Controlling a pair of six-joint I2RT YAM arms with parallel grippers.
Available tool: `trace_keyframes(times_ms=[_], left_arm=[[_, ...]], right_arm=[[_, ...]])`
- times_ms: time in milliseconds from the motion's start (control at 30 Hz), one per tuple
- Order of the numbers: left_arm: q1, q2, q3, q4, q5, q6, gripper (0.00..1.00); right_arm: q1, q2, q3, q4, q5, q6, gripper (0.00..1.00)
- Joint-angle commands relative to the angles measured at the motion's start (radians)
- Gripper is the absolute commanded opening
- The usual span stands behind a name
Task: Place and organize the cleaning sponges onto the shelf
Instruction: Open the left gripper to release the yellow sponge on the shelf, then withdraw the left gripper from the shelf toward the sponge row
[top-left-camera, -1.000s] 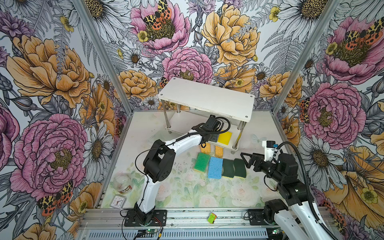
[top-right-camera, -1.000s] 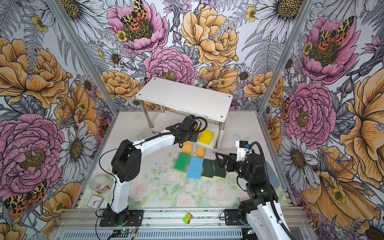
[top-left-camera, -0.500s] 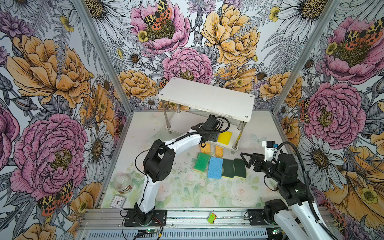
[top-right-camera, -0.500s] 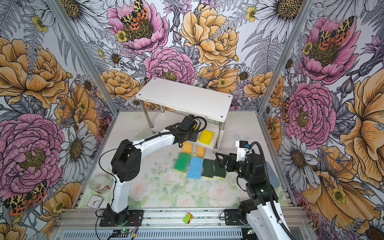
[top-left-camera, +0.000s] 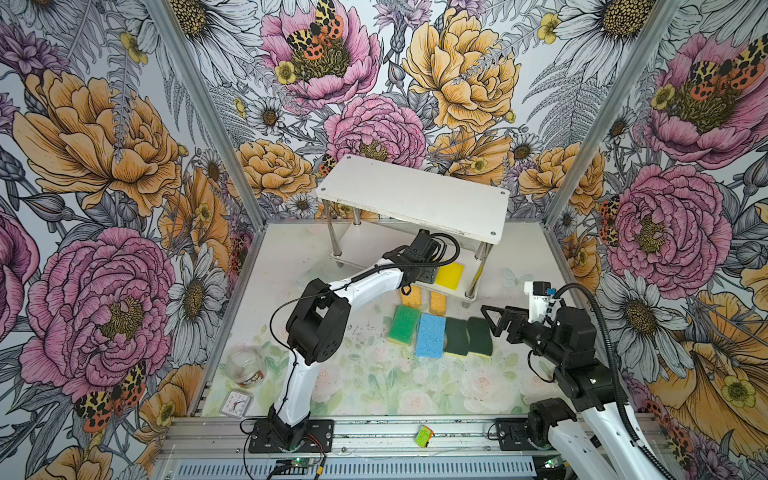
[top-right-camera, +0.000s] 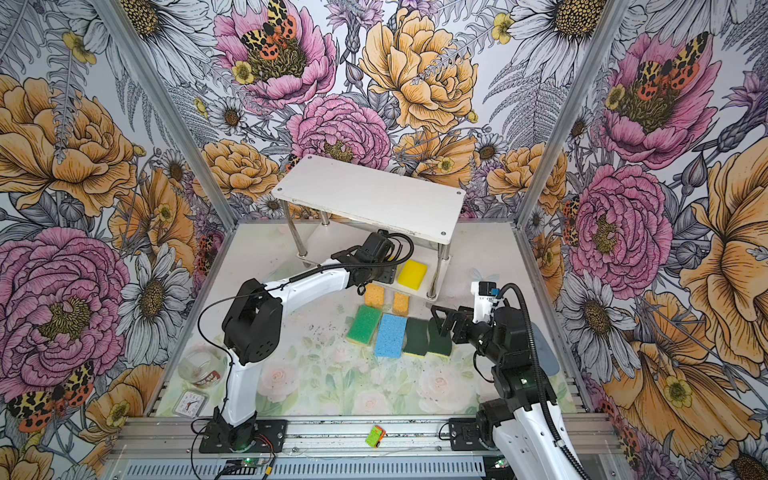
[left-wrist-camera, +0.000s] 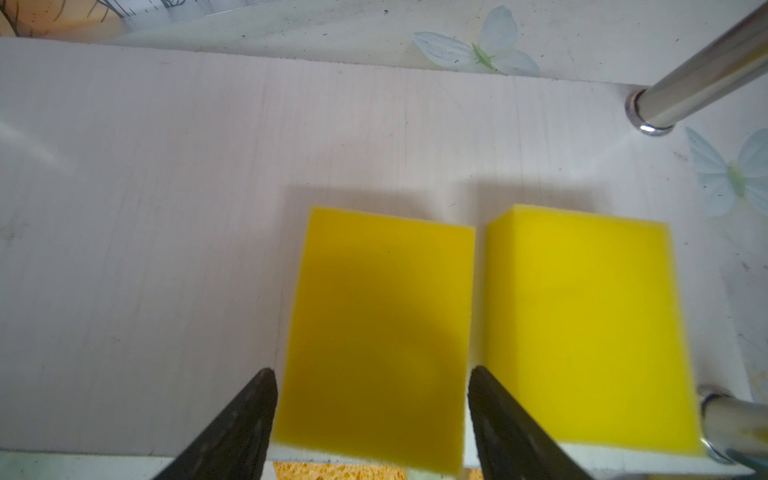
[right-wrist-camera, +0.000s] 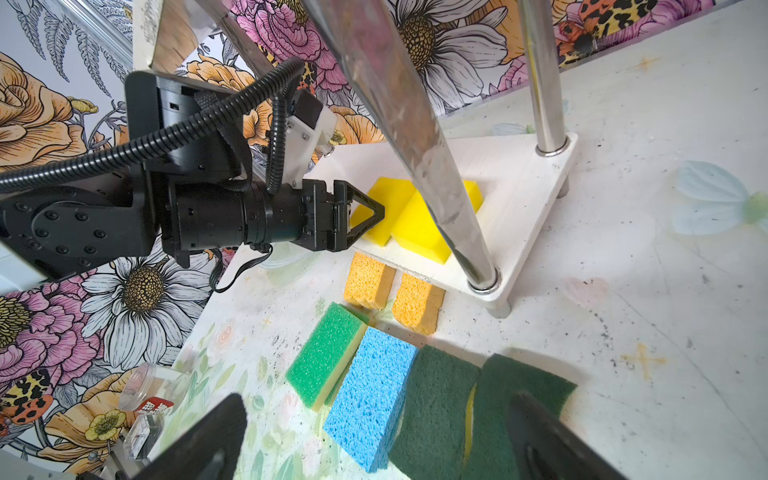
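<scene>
Slightly wider now, the left hand (left-wrist-camera: 370, 370) straddles a yellow sponge (left-wrist-camera: 374, 316) lying beside its twin (left-wrist-camera: 582, 324) on the shelf (top-left-camera: 411, 199), lower board, right end: apparently released. Wide open, the right hand (right-wrist-camera: 378, 401) hangs by the dark-green sponges (top-left-camera: 467, 336).

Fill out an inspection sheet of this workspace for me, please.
Surface: table speckled with dirt.
Job's things: two yellow sponges on lower board of shelf; two orange, green, blue, two dark green on table.
Clutter: jar, clock on table; toy on front rail.
Grippers: left open, astride one yellow sponge; right open, empty, beside dark green pair.
Cables: hoses on both arms, hanging free.
Surroundings: floral walls.
</scene>
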Motion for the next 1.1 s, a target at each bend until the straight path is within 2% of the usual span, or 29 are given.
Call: trace_keyframes(times_ms=[0, 367, 400, 567, 1067], left_arm=[[0.001, -0.026, 0.028, -0.006, 0.018, -0.003, 0.75], [0.002, -0.036, 0.021, -0.005, 0.018, -0.012, 0.76], [0.002, -0.037, 0.021, -0.004, 0.049, -0.013, 0.76], [0.007, -0.043, 0.009, 0.014, 0.066, -0.019, 0.77], [0.009, -0.125, -0.054, 0.027, 0.035, -0.013, 0.78]], right_arm=[[0.005, -0.012, -0.006, 0.001, 0.003, 0.002, 1.00], [0.005, -0.010, -0.004, 0.000, 0.002, 0.000, 1.00], [0.005, -0.009, -0.004, 0.001, 0.001, 0.001, 1.00], [0.005, -0.009, -0.004, 0.001, 0.001, 0.002, 1.00], [0.005, -0.017, -0.006, -0.001, -0.005, 0.004, 1.00]])
